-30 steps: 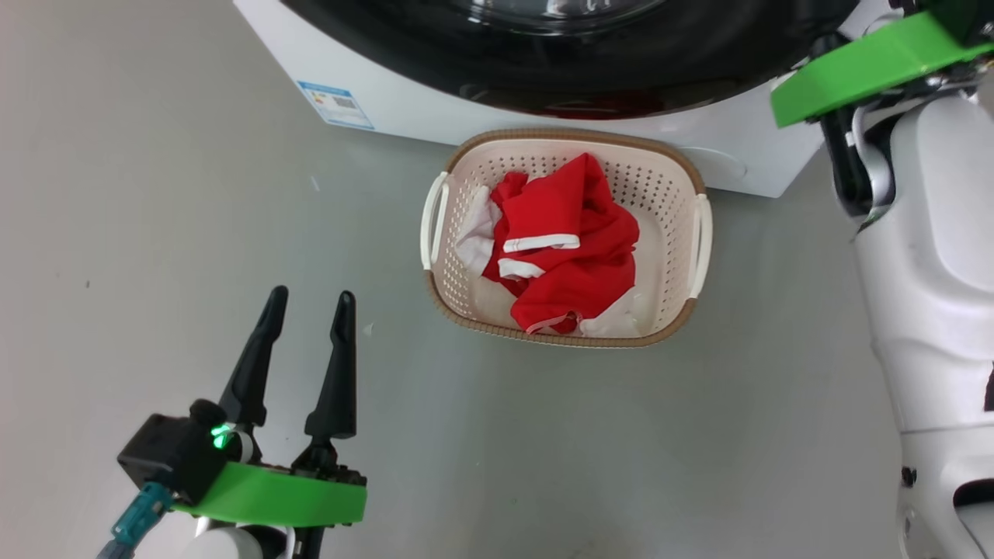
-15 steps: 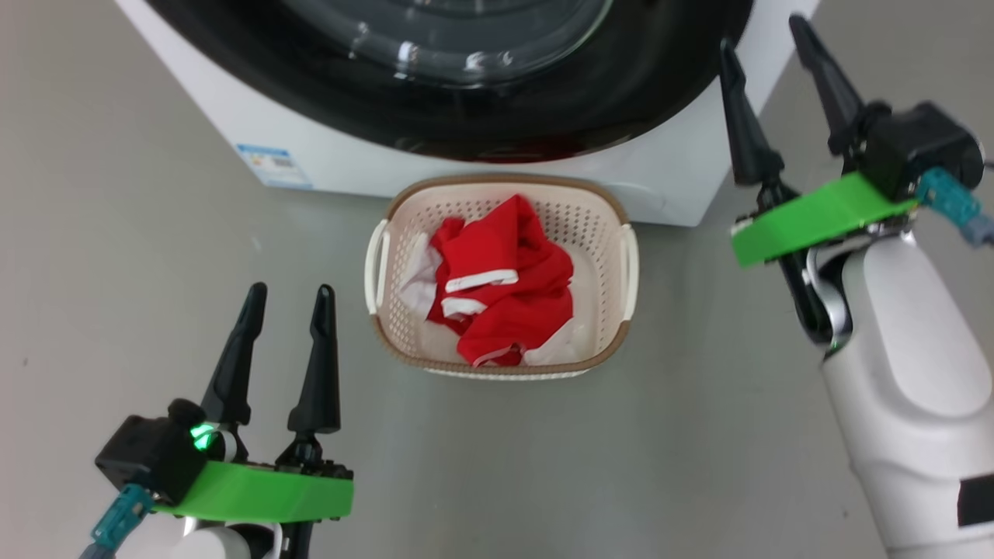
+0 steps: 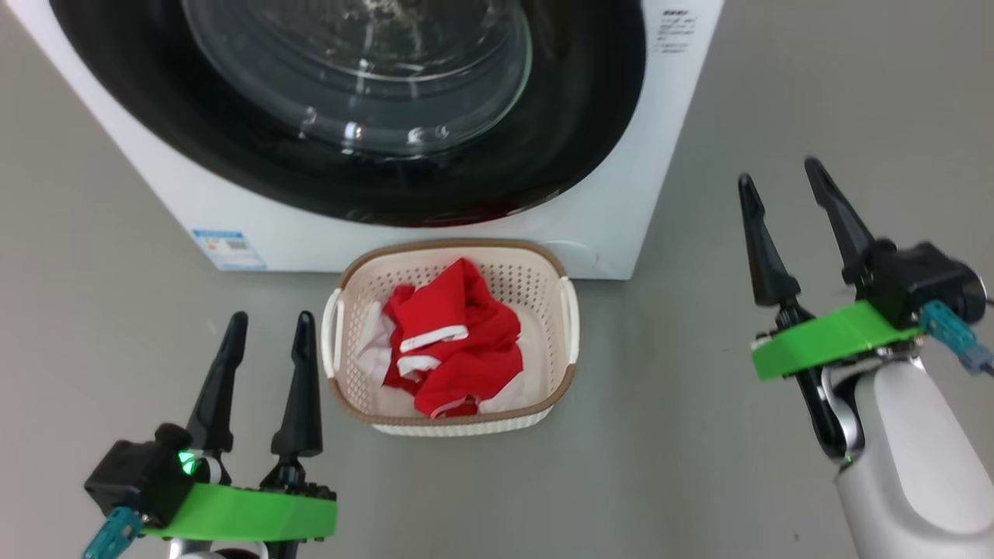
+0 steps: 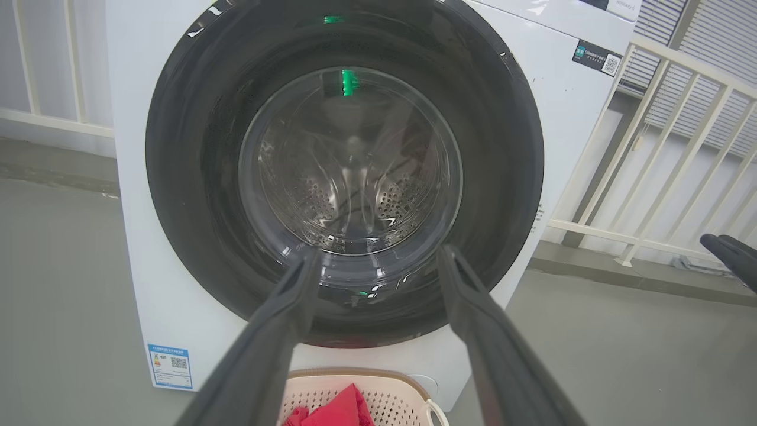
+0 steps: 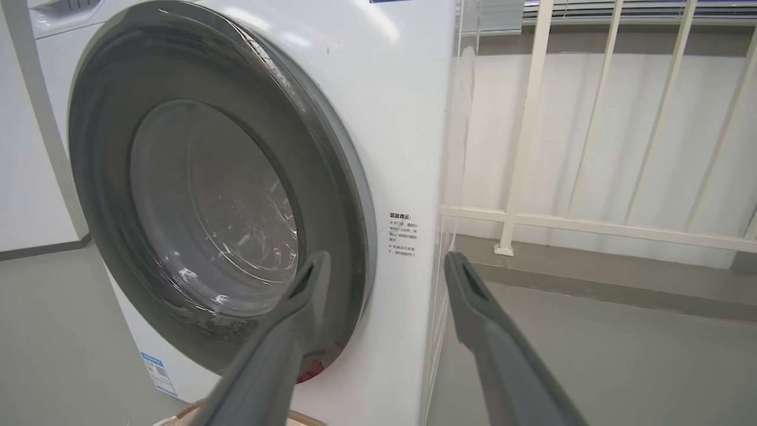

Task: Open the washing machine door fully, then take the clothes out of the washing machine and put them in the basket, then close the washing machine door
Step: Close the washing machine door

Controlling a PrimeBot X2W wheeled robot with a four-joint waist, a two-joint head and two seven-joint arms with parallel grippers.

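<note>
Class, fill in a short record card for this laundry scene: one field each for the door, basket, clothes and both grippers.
washing machine door: shut on the washing machine
basket: on the floor, in front of the machine
clothes: red, heaped in the basket
left gripper: fingers open, empty, left of the basket
right gripper: fingers open, empty, right of the basket

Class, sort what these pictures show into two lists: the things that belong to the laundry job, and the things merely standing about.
Belong to the job:
washing machine
washing machine door, shut
red clothes, in the basket
left gripper, open
right gripper, open

Merely about:
white railing
grey floor
</note>
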